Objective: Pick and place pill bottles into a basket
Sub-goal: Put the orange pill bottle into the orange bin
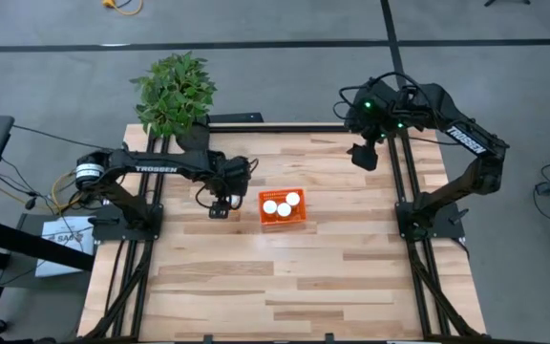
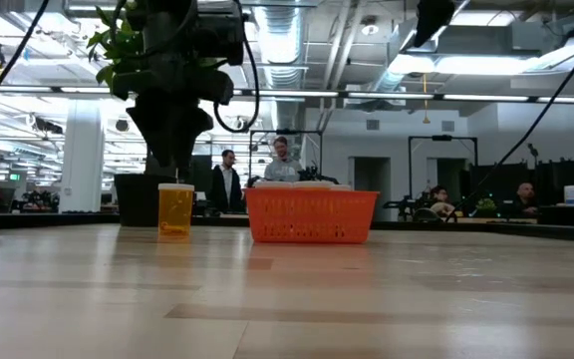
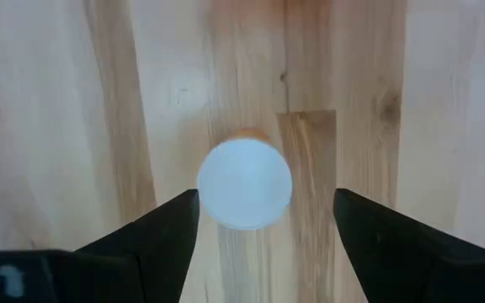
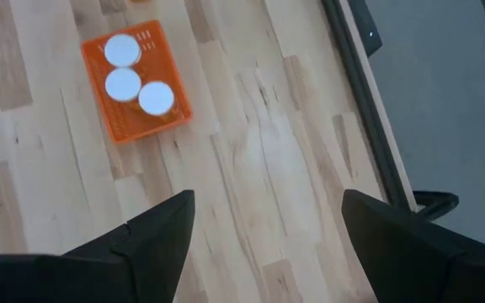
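One pill bottle with a white cap stands upright on the wooden table, left of the orange basket. The basket also shows in the low view and the right wrist view. It holds three bottles, shown by their white caps. My left gripper is open above the lone bottle, pointing down, one finger on either side of the cap, touching nothing. My right gripper is open and empty, raised over the table's far right part.
A potted plant stands at the table's far left corner; its dark pot shows behind the lone bottle. Black frame rails run along both sides of the table. People stand in the room beyond the table.
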Tool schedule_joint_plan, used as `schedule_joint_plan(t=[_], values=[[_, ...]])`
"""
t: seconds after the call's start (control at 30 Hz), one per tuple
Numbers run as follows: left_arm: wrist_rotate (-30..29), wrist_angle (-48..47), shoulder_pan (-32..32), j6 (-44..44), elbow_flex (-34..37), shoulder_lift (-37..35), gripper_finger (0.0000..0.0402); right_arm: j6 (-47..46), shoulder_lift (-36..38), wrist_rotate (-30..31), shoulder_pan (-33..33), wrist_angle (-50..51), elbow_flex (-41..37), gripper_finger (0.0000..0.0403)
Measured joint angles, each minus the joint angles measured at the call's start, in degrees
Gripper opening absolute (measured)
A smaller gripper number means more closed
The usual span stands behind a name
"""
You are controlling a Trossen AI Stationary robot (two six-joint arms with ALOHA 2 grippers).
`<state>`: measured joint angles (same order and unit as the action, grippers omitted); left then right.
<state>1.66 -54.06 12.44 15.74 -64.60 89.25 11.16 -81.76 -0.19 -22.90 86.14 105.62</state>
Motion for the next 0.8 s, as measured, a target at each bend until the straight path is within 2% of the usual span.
schedule_joint_plan(t=[0.4,0.8], values=[[-5.8,1.7,-5.1,0.7,0.0,0.0,0.0265,1.5,0.0,0.0,0.0,2.6,0.0,0.0296],[-6.7,1.7,-5.3,-1.0,0.0,0.0,0.0265,2.9,0.0,0.0,0.0,2.6,0.0,0.0296]])
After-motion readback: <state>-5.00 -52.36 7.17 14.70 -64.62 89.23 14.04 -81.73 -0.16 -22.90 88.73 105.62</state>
